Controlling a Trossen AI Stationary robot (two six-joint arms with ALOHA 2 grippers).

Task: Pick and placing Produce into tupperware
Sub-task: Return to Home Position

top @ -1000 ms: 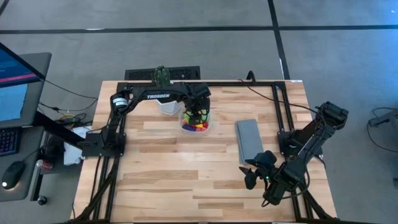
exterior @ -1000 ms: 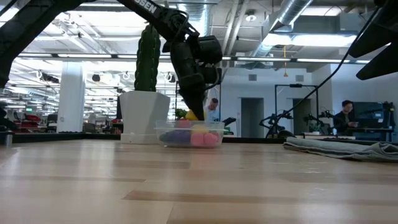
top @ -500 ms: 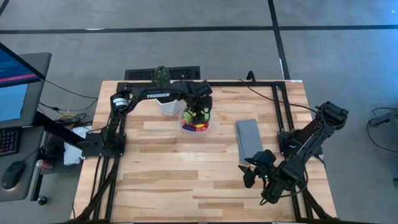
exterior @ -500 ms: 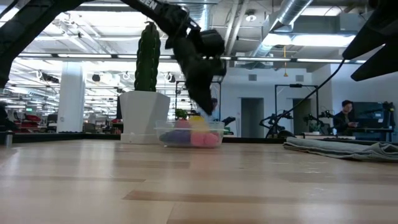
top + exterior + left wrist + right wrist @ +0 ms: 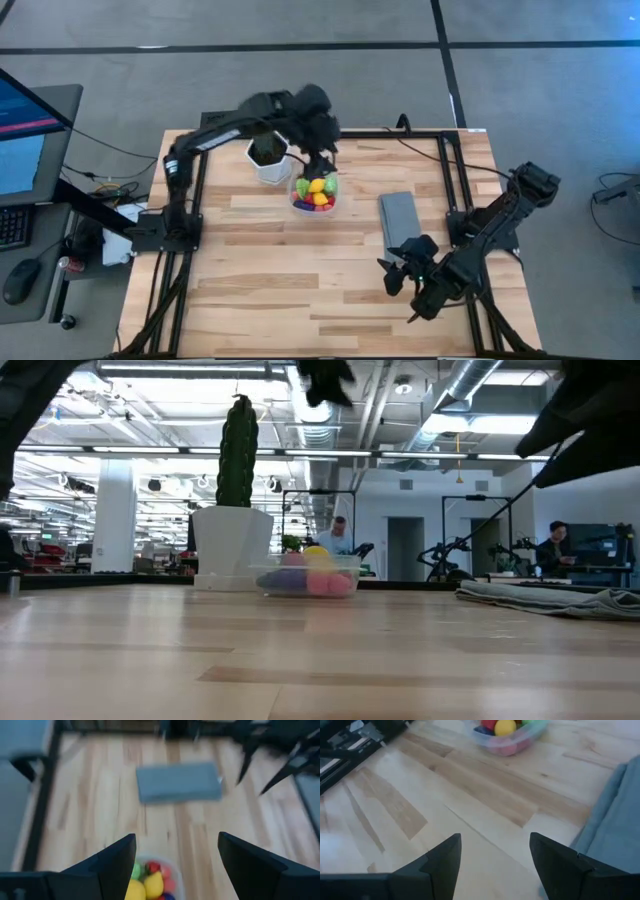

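Lift the empty, part-open left tool [image 5: 176, 840] straight up from the round clear plastic tub [image 5: 260, 567], missing the white six-sided pot [image 5: 270, 176] at its ten o'clock.

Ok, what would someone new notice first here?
The clear tub of bright toy produce at the back middle of the table, with the left tool open above it. Next, the tall cactus in a white pot beside it, and the right tool open near the grey cloth.
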